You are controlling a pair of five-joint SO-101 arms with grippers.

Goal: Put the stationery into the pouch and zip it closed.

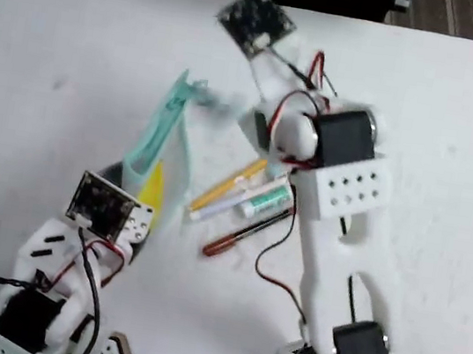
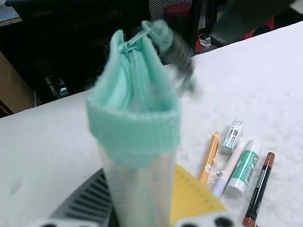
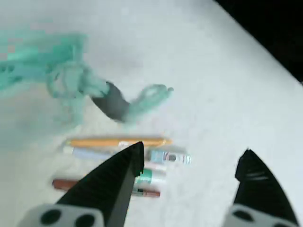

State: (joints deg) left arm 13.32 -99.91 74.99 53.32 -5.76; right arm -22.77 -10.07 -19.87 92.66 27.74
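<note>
Pouch (image 1: pixel 161 135), mint green, is clamped at one end between the fingers of the left gripper (image 2: pixel 137 205); its other end extends away across the table (image 1: pixel 52 43). The left arm sits low at the table's near left. The right arm reaches over the table centre, and the right gripper (image 3: pixel 191 151) hangs above the stationery, jaws wide apart and empty. Orange pen (image 1: pixel 228 183), white pen (image 2: pixel 227 170), glue stick (image 1: pixel 267 201), brown pen (image 1: pixel 241 236) and eraser (image 2: pixel 232 136) lie together on the table just beside the pouch.
</note>
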